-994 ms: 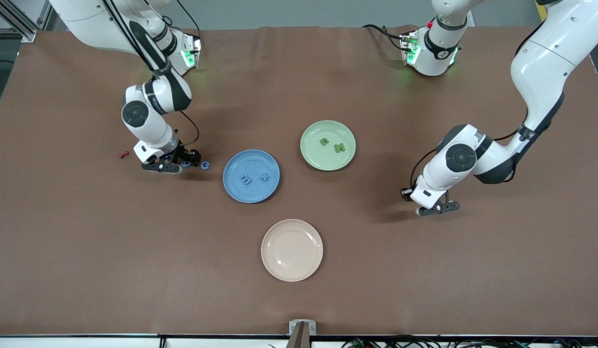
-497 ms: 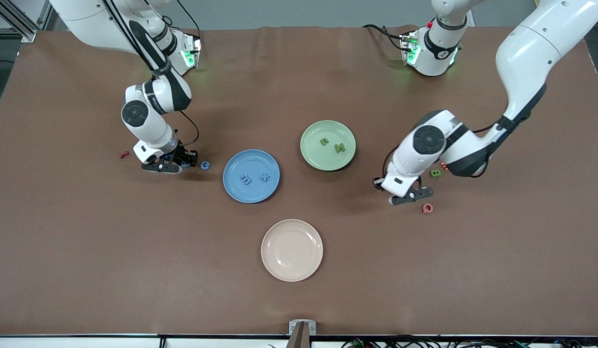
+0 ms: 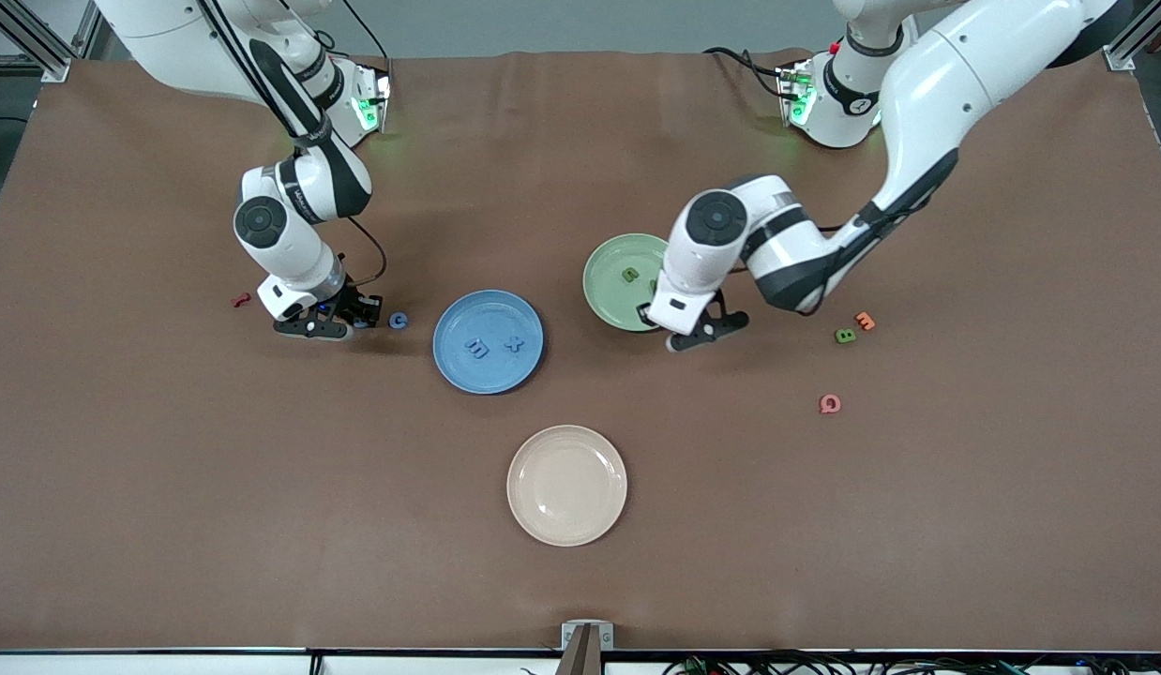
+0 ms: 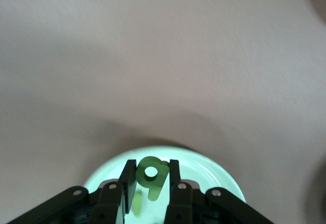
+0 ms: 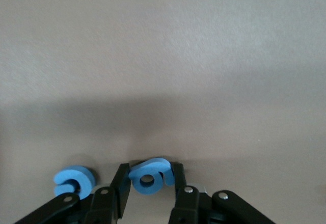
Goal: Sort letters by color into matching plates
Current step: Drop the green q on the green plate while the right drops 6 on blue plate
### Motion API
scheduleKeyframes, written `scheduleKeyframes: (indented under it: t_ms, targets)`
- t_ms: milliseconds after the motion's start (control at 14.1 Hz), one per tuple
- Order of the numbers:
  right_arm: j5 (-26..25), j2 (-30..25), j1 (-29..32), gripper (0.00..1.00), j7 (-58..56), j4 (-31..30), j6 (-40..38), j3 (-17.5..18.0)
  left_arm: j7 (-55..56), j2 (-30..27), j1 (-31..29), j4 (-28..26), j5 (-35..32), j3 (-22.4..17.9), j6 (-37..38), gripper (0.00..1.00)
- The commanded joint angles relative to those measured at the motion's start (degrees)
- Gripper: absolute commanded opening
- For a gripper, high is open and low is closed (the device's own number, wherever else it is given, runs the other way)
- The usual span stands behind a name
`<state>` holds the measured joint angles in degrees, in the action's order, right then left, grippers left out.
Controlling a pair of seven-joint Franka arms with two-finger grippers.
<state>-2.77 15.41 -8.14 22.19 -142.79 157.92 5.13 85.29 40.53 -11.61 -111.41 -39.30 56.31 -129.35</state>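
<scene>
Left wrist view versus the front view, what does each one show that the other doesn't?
Only the left wrist view shows the left gripper with its jaws shut on a green letter, over the green plate.

Only the front view shows the blue plate holding two blue letters, the cream plate, the loose letters on the table, and the right gripper down at a blue letter beside the blue C.

Both show the green plate and the brown table.
</scene>
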Motion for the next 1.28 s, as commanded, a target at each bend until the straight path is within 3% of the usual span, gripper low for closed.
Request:
scheduleKeyframes:
  t_ms: [0, 142, 355, 497, 852, 923, 994, 1065, 1136, 1207]
  targets:
    - [-0.22, 0.5, -3.87, 0.01, 7.57, 6.89, -7.87, 0.93, 2.41, -0.02, 3.69, 2.34, 1.5, -0.68, 1.11, 0.2]
    - [-0.13, 0.67, -8.62, 0.01, 15.48, 11.64, -12.53, 1.02, 2.6, 0.95, 6.85, 4.35, 2.9, -1.81, 1.11, 0.2]
    - [0.05, 1.63, -15.13, 0.01, 26.9, 16.04, -13.61, 0.93, 4.61, 1.21, 14.4, 7.25, 3.09, -8.56, 1.11, 0.2]
    - [0.05, 3.82, -18.65, 0.01, 33.76, 19.38, -13.69, 0.93, 4.71, 2.26, 17.23, 8.58, 3.09, -10.78, 0.85, 0.2]
    - [-0.04, 11.91, -23.32, 0.02, 43.71, 28.7, -13.78, 0.84, 4.71, 3.67, 17.76, 8.93, 2.91, -11.22, 0.24, 0.23]
    - [-0.04, 12.88, -23.84, 0.1, 44.51, 29.58, -13.78, 0.84, 4.79, 3.76, 17.76, 8.93, 2.91, -11.23, 0.23, 0.23]
    - [-0.04, 13.58, -23.85, 0.28, 45.39, 30.55, -13.78, 0.84, 4.79, 3.85, 17.85, 8.93, 2.91, -11.23, 0.15, 0.23]
    - [-0.04, 14.11, -24.2, 0.32, 45.83, 31.08, -13.87, 0.84, 4.71, 3.85, 17.85, 8.93, 2.91, -11.23, 0.15, 0.25]
    - [-0.04, 14.2, -24.37, 0.74, 45.83, 31.17, -13.87, 0.84, 4.71, 3.76, 17.77, 8.93, 2.91, -11.23, 0.15, 0.36]
    - [-0.21, 14.29, -24.37, 1.0, 45.83, 31.17, -14.39, 0.84, 4.27, 3.76, 17.68, 8.93, 2.91, -11.14, 0.15, 0.59]
